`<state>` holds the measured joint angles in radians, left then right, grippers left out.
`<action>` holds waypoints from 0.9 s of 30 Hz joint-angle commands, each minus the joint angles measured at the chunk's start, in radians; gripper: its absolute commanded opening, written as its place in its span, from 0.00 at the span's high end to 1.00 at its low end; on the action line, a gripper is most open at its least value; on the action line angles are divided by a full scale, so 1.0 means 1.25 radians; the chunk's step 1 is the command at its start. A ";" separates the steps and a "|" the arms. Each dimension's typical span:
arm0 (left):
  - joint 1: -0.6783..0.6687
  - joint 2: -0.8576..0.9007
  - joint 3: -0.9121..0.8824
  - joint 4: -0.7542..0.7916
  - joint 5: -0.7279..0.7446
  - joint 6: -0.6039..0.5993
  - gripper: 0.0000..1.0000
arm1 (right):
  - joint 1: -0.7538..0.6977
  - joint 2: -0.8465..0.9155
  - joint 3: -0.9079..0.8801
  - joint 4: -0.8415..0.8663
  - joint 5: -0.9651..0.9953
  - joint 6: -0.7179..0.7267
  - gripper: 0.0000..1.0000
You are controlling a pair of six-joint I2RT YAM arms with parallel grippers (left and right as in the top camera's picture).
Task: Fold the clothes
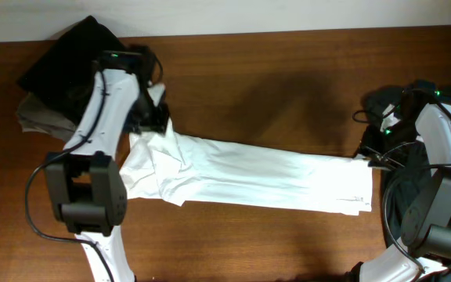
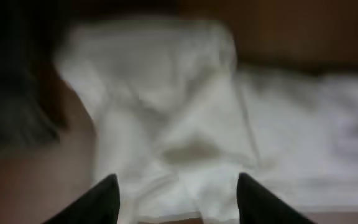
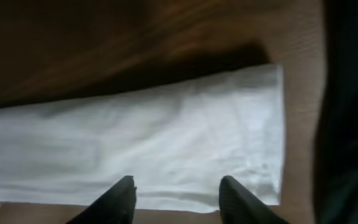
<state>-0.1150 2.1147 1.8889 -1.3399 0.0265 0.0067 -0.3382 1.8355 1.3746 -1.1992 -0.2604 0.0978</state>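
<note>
A white garment (image 1: 249, 178) lies stretched in a long band across the brown table (image 1: 288, 86), bunched and wrinkled at its left end. My left gripper (image 1: 153, 110) hovers over that bunched end; in the left wrist view its jaws (image 2: 176, 193) are open with white cloth (image 2: 166, 112) below, the view blurred. My right gripper (image 1: 376, 153) is at the garment's right end; in the right wrist view its jaws (image 3: 178, 193) are open above the flat white cloth (image 3: 135, 149) near its straight edge. Neither holds anything.
A pile of dark and grey-brown clothes (image 1: 61, 78) lies at the table's back left, behind my left arm. Dark clothing (image 1: 413, 157) lies at the right edge around my right arm. The table's back edge runs along the top.
</note>
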 commanded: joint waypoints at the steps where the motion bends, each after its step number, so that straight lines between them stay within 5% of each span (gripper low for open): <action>1: 0.023 0.016 0.008 0.045 0.060 0.045 0.41 | 0.025 -0.007 -0.002 0.000 -0.052 -0.013 0.50; 5: 0.019 0.068 0.008 -0.001 0.079 0.062 0.53 | 0.045 -0.004 -0.095 0.056 -0.049 -0.001 0.51; 9: 0.019 0.076 0.006 -0.085 0.071 0.086 0.49 | 0.045 -0.004 -0.163 0.136 -0.043 0.011 0.51; 15: 0.019 0.076 -0.109 -0.008 0.072 0.086 0.51 | 0.045 0.004 -0.170 0.208 -0.043 0.040 0.56; 17: 0.019 0.076 -0.131 0.011 0.072 0.085 0.66 | 0.045 0.005 -0.187 0.240 -0.043 0.056 0.59; 18: 0.019 0.076 -0.132 0.013 0.072 0.074 0.87 | 0.045 0.005 -0.205 0.268 -0.043 0.074 0.63; 20: 0.020 0.075 -0.125 -0.012 0.073 0.060 0.99 | 0.045 0.005 -0.228 0.299 -0.043 0.092 0.71; 27: 0.023 0.061 -0.059 -0.243 0.043 0.058 0.99 | 0.045 0.005 -0.318 0.411 -0.034 0.136 0.83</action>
<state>-0.0921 2.2040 1.7916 -1.6012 0.1047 0.0856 -0.2867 1.8191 1.0252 -0.7059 -0.3153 0.2340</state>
